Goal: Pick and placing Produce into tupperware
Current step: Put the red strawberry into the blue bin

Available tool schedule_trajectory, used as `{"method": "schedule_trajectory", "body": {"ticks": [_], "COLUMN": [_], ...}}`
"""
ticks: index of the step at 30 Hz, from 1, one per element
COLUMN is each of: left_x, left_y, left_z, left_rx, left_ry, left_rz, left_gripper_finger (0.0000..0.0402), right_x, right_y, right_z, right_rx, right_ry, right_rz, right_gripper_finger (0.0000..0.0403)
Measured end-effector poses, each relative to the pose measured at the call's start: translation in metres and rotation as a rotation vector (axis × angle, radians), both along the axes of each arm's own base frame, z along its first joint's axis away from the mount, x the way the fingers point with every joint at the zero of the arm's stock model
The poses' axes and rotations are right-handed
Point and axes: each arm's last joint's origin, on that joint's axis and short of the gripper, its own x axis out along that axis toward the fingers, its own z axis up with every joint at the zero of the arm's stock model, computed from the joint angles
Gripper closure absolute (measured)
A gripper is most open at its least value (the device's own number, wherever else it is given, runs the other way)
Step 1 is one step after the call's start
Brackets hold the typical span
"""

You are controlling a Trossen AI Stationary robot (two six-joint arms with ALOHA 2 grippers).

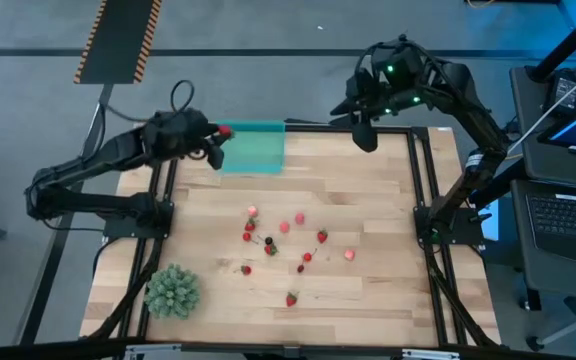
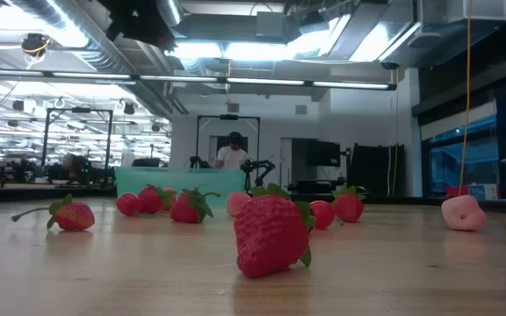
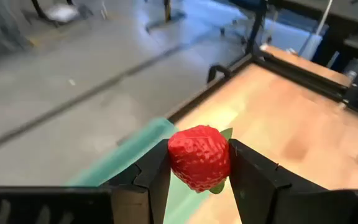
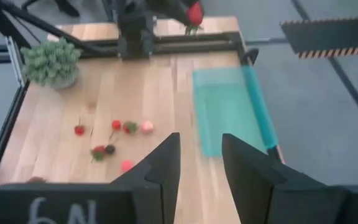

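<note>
Clamped between the left end effector [image 3: 199, 180] fingers: 1 red strawberry [image 3: 199, 157], held above the left edge of the teal tupperware [image 1: 251, 147]. Scattered mid-worktop [image 1: 368, 190], well apart from both: remaining produce [image 1: 288, 244]. Poised above the far right corner: right end effector [image 4: 201, 163], fingers parted, empty.

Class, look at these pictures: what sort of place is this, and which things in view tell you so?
Probably a robotics lab or workshop: two robot arms at a wooden table, exposed ceiling ducts, and a person at equipment behind.

Teal tupperware [image 1: 252, 147] at table's far edge, red and pink strawberries [image 1: 286, 243] scattered mid-table
</note>
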Motion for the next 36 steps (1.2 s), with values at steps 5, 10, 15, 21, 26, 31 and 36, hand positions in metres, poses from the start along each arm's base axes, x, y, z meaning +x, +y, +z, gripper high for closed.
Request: {"method": "schedule_trajectory", "body": {"ticks": [5,10,15,21,26,31,36], "left_x": [0.008,0.009,0.009,0.012,0.009,0.004,0.005], "left_y": [0.025,0.056,0.091,0.130,0.153,0.173,0.191], "left_z": [0.009,0.008,-0.008,-0.036,-0.057,-0.077,-0.103], "left_rx": [-0.133,-0.279,-0.460,-0.640,-0.707,-0.756,-0.789], "left_ry": [-0.019,-0.041,-0.038,-0.051,-0.038,-0.015,0.071], "left_rz": [-0.072,-0.113,-0.112,-0.138,-0.123,-0.074,0.031], "left_gripper_finger": [0.0264,0.0264,0.0264,0.0264,0.0264,0.0264,0.0264], "right_x": [-0.002,-0.002,-0.002,-0.002,-0.002,-0.003,-0.003], "right_y": [0.001,0.001,0.001,0.001,0.001,0.001,0.001], "right_z": [-0.002,-0.003,-0.003,-0.003,-0.003,-0.004,-0.004], "right_rx": [0.013,0.015,0.015,0.017,0.018,0.021,0.021], "right_ry": [0.030,0.033,0.034,0.039,0.041,0.047,0.047], "right_rz": [0.000,0.000,0.000,0.000,0.000,0.000,0.000], "right_gripper_finger": [0.0282,0.0282,0.0282,0.0282,0.0282,0.0282,0.0282]}}
